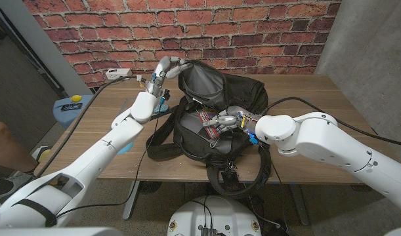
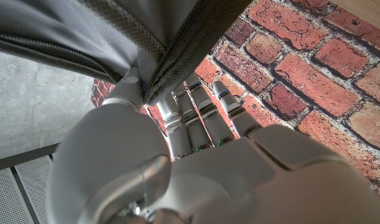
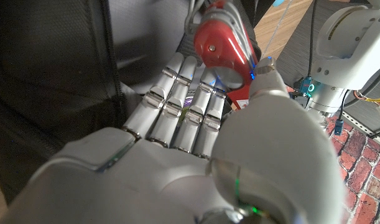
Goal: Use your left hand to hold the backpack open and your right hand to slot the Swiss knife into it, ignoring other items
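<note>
Left robot hand point(image 1: 162, 73) gripping backpack point(image 1: 243, 95) flap, mouth open; right robot hand point(image 1: 224, 120) pinching Swiss knife point(image 3: 224, 50) over opening, insertion pending.

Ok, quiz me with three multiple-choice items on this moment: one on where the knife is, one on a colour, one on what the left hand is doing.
1. Where is the Swiss knife?
A. In the right hand, over the open backpack
B. On the floor
C. In the left hand

2. What colour is the knife's casing?
A. Blue
B. Red
C. Green

3. What is the left hand doing?
A. Resting on the table, apart from the backpack
B. Gripping a cable
C. Gripping the backpack's flap, holding it up

Answers: 1 A, the right wrist view shows the knife pinched at the fingertips by the bag's opening. 2 B, the casing is plainly red. 3 C, the left wrist view shows the zippered edge between thumb and fingers.
</note>
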{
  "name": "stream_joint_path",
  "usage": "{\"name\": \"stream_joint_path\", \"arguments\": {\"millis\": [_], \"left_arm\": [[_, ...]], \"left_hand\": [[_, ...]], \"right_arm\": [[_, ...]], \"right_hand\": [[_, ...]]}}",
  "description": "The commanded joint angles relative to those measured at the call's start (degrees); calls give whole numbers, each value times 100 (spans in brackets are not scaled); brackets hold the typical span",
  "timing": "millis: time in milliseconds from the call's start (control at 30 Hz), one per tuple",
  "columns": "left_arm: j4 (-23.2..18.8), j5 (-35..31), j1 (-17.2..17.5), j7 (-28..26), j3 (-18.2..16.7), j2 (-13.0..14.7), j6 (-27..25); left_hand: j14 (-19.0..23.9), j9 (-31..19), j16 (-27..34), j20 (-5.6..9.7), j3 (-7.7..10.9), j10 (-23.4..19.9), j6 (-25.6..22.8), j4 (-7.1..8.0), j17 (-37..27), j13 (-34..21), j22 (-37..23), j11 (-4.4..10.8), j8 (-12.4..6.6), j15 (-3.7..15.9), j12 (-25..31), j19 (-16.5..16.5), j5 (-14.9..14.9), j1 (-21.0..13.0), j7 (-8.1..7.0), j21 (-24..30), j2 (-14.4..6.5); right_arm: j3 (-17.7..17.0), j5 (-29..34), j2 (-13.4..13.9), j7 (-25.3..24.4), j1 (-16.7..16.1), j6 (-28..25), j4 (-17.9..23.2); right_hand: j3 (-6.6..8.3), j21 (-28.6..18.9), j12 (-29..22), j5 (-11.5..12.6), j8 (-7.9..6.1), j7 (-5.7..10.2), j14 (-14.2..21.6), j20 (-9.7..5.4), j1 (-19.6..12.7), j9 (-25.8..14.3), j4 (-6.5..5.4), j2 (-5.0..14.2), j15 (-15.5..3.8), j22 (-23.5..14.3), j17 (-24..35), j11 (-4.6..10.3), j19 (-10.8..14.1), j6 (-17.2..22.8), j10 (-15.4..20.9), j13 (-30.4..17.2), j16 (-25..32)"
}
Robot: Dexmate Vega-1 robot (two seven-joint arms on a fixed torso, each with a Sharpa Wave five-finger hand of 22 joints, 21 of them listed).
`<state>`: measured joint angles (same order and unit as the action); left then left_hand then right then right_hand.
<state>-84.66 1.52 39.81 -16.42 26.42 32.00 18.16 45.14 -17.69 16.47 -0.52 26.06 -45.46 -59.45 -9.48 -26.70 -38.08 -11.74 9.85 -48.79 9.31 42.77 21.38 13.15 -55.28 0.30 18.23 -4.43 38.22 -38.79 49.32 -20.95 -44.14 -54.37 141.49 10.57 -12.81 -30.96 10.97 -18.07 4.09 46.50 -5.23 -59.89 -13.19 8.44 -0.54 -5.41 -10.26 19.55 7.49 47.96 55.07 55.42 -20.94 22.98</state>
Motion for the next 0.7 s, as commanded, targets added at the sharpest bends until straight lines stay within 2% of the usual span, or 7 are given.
{"name": "stream_joint_path", "arguments": {"millis": [33,400,700], "left_arm": [[33,8,-35,9,3,15,22],[-42,6,-16,5,-4,37,-43],[-73,32,-8,20,3,25,-45]], "left_hand": [[48,-24,-23,-3,38,-63,4,8,-28,-28,-14,27,-54,6,0,-23,35,10,20,22,-46],[50,-22,-32,0,39,-60,-1,12,-27,-31,-14,39,-57,11,-1,-27,39,15,13,25,-45],[44,-25,-35,2,36,-67,7,11,-35,-26,-14,33,-58,10,-3,-33,40,15,14,26,-45]], "right_arm": [[347,718,-44,309,196,116,-259],[358,1143,40,504,138,200,-391],[470,1517,-21,589,150,183,-516]], "right_hand": [[-20,12,-13,-5,-20,40,41,-4,-290,-30,-1,293,-728,-16,16,53,-19,23,-5,-8,-19],[-37,22,26,-2,15,78,-3,-22,-300,-33,-3,298,-728,-16,21,75,-46,-32,-102,-15,-43],[-53,27,61,-1,58,84,-48,-26,-319,-37,-1,307,-732,-17,40,86,-62,-109,-200,-31,-53]]}}
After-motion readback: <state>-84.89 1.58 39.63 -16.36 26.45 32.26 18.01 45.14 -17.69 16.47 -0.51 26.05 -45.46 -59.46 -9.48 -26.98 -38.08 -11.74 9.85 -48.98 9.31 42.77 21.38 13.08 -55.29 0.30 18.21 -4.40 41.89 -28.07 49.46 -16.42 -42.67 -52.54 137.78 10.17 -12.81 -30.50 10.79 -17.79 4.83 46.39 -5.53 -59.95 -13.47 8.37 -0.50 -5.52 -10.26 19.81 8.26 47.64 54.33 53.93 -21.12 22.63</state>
